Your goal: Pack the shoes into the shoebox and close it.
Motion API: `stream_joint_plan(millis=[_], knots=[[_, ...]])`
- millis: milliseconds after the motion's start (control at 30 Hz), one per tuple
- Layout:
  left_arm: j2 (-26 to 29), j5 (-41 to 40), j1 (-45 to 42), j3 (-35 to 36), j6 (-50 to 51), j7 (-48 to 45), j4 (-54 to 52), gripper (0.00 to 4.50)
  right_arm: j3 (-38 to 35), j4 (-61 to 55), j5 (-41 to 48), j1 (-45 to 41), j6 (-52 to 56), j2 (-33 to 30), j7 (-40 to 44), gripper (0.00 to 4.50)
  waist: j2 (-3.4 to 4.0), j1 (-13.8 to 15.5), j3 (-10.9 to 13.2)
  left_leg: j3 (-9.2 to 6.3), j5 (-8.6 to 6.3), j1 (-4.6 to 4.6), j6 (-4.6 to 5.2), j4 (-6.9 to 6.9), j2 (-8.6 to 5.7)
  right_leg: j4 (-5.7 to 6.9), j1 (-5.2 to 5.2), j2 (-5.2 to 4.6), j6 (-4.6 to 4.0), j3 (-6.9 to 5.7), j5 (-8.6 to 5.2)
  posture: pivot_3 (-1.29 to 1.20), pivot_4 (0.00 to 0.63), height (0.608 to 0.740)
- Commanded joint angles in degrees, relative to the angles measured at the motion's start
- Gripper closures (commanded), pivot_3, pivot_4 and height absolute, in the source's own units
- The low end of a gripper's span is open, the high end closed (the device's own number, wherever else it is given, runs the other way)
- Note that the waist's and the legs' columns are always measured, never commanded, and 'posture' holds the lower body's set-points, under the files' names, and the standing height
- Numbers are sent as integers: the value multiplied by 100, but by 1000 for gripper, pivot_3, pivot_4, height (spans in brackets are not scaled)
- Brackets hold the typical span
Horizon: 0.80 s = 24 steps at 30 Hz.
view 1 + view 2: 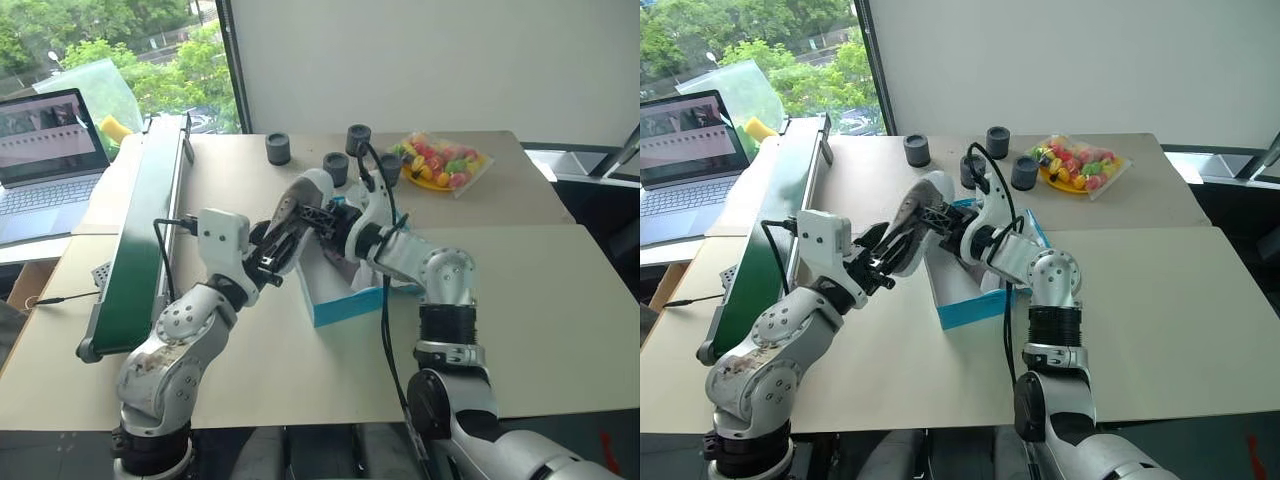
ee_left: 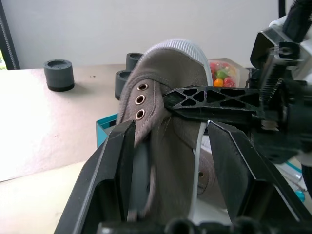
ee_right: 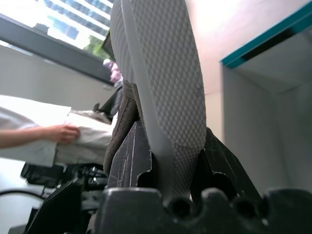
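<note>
One grey-taupe shoe (image 1: 300,200) with a white sole hangs tilted in the air over the near-left corner of the open blue shoebox (image 1: 340,305), toe up and away from me. My right gripper (image 3: 173,131) is shut on the shoe, one finger on the patterned sole and the other (image 2: 214,97) across the laces side. My left gripper (image 2: 168,129) is open, its fingers spread either side of the heel end. In the head views the left gripper (image 1: 270,260) sits below and left of the shoe and the right gripper (image 1: 318,215) reaches in from the right. The arms hide much of the box's inside.
A long green conveyor-like unit (image 1: 140,230) runs along the table's left side, with a laptop (image 1: 50,150) beyond it. Several dark grey cylinders (image 1: 278,148) and a bagged plate of colourful toy fruit (image 1: 440,160) stand behind the box. A person's hand (image 3: 61,132) shows in the background.
</note>
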Motion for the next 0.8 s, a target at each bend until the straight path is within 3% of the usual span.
stream_joint_plan(millis=[33,167,367,800], knots=[[68,114,111,-5,-153,-6,-259,1992,-164,251,-77,-881,-16,-593,124,3969,1,2,1,1,0,0,0,0,1,-1,0,1,0,-1,0,0,150,740],[20,133,218,1,-269,-15,-201,1992,325,609,-284,-1509,1197,-1515,491,3969,3,21,2,2,-3,-9,4,-6,5,-18,0,2,0,-6,-1,0,150,740],[11,309,311,-200,-550,-131,-15,1992,1160,1688,-726,-2664,2623,-2294,1405,3969,4,-12,3,24,-6,-13,10,-8,9,-24,-3,0,-1,3,-1,0,150,740],[138,874,852,-618,-1159,-381,-1,1992,3347,4160,-2885,-3161,1320,-1513,3818,3969,8,-3,4,31,-8,-27,12,-8,9,-26,-15,-1,0,5,0,0,150,740]])
